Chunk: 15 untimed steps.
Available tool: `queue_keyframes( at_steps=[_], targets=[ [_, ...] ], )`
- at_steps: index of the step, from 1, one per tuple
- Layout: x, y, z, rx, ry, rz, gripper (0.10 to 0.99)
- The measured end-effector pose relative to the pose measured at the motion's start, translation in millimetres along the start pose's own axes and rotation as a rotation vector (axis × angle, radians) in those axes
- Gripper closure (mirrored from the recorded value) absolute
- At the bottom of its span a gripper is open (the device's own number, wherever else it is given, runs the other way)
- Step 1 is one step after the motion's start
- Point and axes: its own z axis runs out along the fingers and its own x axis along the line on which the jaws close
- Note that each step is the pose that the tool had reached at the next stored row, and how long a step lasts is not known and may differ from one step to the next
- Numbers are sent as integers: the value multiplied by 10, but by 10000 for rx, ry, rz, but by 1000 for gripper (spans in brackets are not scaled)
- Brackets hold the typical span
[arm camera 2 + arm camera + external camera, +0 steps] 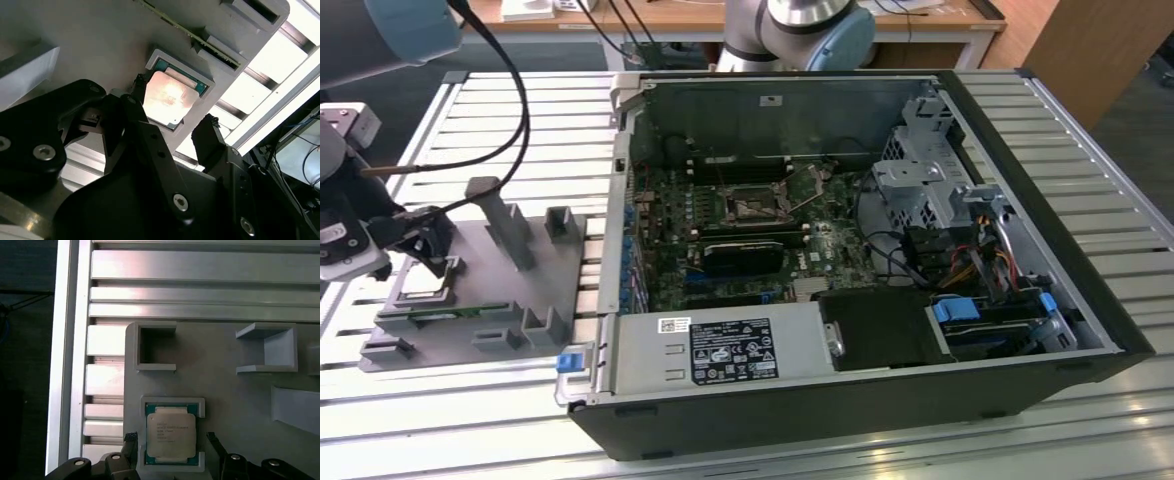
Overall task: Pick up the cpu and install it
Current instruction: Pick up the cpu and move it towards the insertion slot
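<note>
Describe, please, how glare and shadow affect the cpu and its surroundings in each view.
Second wrist view: a warm glare washes out the top of the cpu. First wrist view: the cpu is evenly lit, no glare. Exterior view: the slats of the table glare white, and the inside of the computer case lies in shade.

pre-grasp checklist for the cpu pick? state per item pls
1. cpu lying flat in its holder pocket on the grey fixture plate: ok.
2. gripper open: ok.
3. Gripper straddles the cpu, roughly centred, in both wrist views: ok.
4. Gripper low enough to catch the cpu's edges: cannot tell.
5. socket inside the computer case open and free: ok.
</note>
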Motion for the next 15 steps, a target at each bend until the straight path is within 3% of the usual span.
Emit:
queue_keyframes(
  at_steps=[6,7,15],
  targets=[
    [-5,-3,55,6,-1,1,427],
    [-5,-4,67,-4,0,0,369],
    [-8,-1,138,-32,0,0,369]
  ],
)
